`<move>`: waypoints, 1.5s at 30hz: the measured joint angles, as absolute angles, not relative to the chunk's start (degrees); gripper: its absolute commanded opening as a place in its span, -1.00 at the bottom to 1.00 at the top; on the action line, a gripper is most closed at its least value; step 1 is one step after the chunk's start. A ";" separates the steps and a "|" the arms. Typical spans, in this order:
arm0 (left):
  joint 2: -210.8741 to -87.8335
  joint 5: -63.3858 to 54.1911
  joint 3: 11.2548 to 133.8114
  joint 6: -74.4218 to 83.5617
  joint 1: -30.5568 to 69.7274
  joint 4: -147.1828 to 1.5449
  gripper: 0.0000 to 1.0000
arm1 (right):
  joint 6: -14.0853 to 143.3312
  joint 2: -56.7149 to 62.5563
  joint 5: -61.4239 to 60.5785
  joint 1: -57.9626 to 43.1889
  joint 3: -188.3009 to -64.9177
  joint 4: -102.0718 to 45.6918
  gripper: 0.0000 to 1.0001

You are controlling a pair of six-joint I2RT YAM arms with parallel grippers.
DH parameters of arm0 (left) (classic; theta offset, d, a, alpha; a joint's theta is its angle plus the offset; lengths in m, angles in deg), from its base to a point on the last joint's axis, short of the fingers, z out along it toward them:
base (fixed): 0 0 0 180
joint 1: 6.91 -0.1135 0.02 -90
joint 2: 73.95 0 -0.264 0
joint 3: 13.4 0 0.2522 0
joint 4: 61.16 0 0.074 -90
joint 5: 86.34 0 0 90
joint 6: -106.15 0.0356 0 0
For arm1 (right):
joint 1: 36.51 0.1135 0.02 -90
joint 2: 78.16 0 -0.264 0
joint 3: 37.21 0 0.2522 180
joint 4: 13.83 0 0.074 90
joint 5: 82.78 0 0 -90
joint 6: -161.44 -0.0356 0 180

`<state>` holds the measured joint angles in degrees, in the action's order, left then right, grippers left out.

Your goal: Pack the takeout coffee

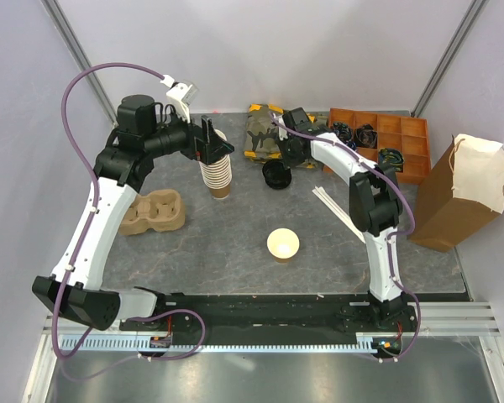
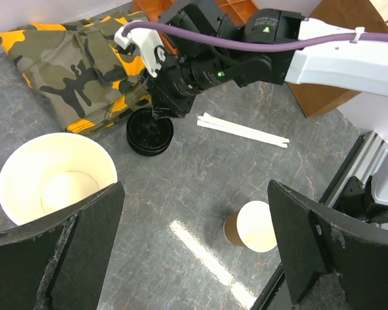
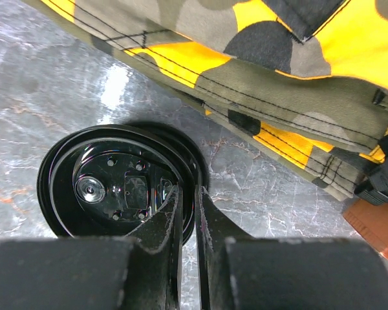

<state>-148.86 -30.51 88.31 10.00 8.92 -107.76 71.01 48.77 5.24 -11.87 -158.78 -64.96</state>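
Note:
A small brown paper cup point(image 1: 283, 244), cream-white inside, stands alone on the grey table with no lid on it; the left wrist view shows this cup point(image 2: 252, 226) below my open fingers. A black lid point(image 1: 276, 175) lies on the table beside the camouflage cloth. My right gripper point(image 3: 189, 190) has one finger inside the lid point(image 3: 110, 187) and one outside, pinched on its rim. My left gripper point(image 1: 223, 147) hangs wide open over the tall stack of lidless paper cups point(image 1: 217, 172), holding nothing.
Camouflage cloth point(image 1: 260, 134) lies at the back centre. An orange compartment tray point(image 1: 386, 138) sits back right and a brown paper bag point(image 1: 454, 197) stands at the right edge. A cardboard cup carrier point(image 1: 155, 211) lies left, and white paper-wrapped sticks point(image 1: 336, 210) lie right of centre.

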 measured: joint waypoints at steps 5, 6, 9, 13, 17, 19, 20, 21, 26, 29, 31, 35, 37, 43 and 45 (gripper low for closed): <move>-149.32 -31.56 88.28 10.41 8.92 -107.76 0.98 | 70.99 47.83 3.95 -11.96 -158.81 -65.02 -1.00; -149.32 -32.04 88.22 10.70 8.90 -107.74 0.98 | 70.92 47.79 3.34 -12.13 -158.81 -65.16 -1.00; -149.32 -34.25 88.04 12.55 8.90 -107.72 0.97 | 70.66 47.66 1.39 -12.53 -158.81 -65.86 -1.00; -149.32 -37.72 87.72 17.38 8.94 -107.76 1.00 | 69.98 46.63 -3.09 -14.30 -158.74 -66.75 -1.00; -148.95 -38.90 87.69 25.69 10.17 -107.98 0.99 | 69.07 41.74 -10.50 -18.25 -156.84 -67.49 -1.00; -148.32 -38.14 87.69 30.96 12.09 -108.53 1.00 | 68.80 37.32 -15.74 -21.16 -154.46 -67.54 -1.00; -147.88 -37.22 87.69 34.02 13.58 -108.90 1.00 | 68.72 34.59 -18.63 -22.54 -152.99 -67.56 -1.00; -147.33 -36.52 87.54 36.97 15.15 -109.10 0.98 | 68.72 31.77 -21.51 -23.94 -151.31 -67.58 -1.00; -143.86 -34.03 85.05 51.90 22.67 -109.29 0.72 | 69.68 18.98 -35.13 -26.06 -143.44 -68.87 -1.00; -141.98 -34.18 82.62 61.30 26.23 -108.94 0.57 | 71.27 15.20 -42.95 -24.79 -139.66 -71.21 -1.00; -138.94 -33.68 76.79 67.66 29.31 -105.38 0.52 | 72.02 13.82 -48.83 -24.28 -135.97 -72.76 -1.00; -130.31 -31.73 59.76 73.64 36.88 -93.60 0.38 | 71.84 12.56 -58.89 -24.42 -128.47 -75.56 -1.00; -127.22 -30.68 52.90 76.44 39.91 -87.35 0.33 | 71.25 12.12 -62.73 -24.42 -126.52 -76.13 -1.00; -125.91 -27.36 45.05 83.35 46.89 -71.83 0.08 | 67.49 8.40 -71.61 -24.24 -122.57 -76.50 -1.00; -126.07 -26.42 44.18 85.29 48.61 -68.03 -0.05 | 66.31 7.11 -73.38 -24.02 -120.93 -76.50 -1.00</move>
<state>-126.07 -26.42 44.18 85.29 48.61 -68.03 66.31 7.11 -73.38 -24.02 -120.93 -76.50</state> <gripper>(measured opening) 0.553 0.152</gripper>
